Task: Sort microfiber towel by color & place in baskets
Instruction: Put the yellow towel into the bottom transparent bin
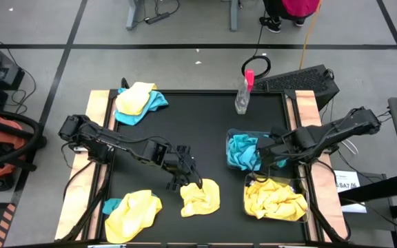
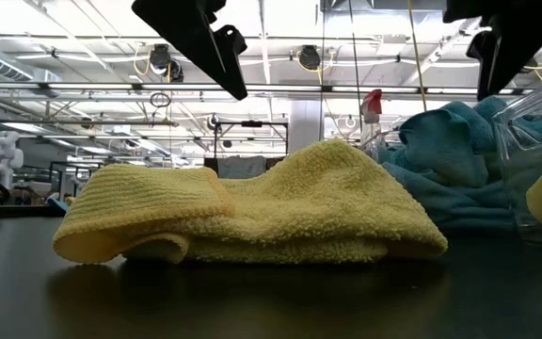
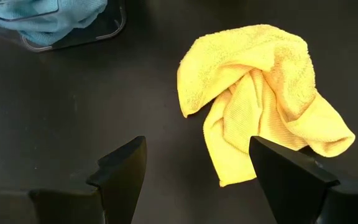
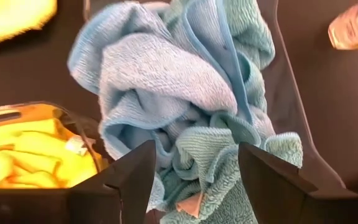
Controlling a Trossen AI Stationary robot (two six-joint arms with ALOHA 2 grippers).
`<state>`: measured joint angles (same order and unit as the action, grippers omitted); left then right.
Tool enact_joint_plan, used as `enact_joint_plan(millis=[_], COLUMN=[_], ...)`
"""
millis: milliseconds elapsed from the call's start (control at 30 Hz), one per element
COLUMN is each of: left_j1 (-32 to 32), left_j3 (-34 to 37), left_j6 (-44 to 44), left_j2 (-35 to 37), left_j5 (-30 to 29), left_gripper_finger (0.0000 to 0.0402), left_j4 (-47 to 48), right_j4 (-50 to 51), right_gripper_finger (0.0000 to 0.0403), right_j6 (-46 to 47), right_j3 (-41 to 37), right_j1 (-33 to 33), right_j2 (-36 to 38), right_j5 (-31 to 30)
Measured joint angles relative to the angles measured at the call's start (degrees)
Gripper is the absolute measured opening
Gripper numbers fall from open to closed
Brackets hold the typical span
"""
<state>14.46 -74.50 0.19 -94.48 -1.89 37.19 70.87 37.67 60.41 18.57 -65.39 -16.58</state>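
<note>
We see the left end effector (image 3: 194,171) spread wide above a yellow towel (image 1: 200,196) on the surface; the right end effector (image 4: 194,171), released, hangs over blue towels (image 4: 185,93) in a clear basket (image 1: 231,141).

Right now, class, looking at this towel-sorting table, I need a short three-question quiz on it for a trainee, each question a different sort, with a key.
1. True or false: the left pincer is open above the lone yellow towel.
2. Which colour fills the basket under the right pincer? A) yellow B) blue C) pink
3. Fill in: the spray bottle has a ____ top.

Key: 1 true; 2 B; 3 pink.
</note>
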Motion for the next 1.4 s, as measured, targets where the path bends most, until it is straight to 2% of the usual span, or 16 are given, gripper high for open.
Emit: enact_joint_plan(millis=[567,967,1400], left_j1=[0.0,0.0,0.0], left_j3=[0.0,0.0,0.0], left_j6=[0.1,0.1,-0.4], left_j2=[0.0,0.0,0.0], left_j5=[-0.1,0.0,0.1], left_gripper_finger=[0.0290,0.0290,0.0290], left_j4=[0.0,-0.2,-0.2], right_j4=[-2.7,-10.9,-14.4], right_gripper_finger=[0.0220,0.0220,0.0220], right_j6=[-4.1,-6.1,-6.9], right_j3=[1.9,1.9,1.9], right_j1=[0.5,5.4,9.2], right_j2=[0.0,0.0,0.0], right_j5=[0.6,2.0,1.7])
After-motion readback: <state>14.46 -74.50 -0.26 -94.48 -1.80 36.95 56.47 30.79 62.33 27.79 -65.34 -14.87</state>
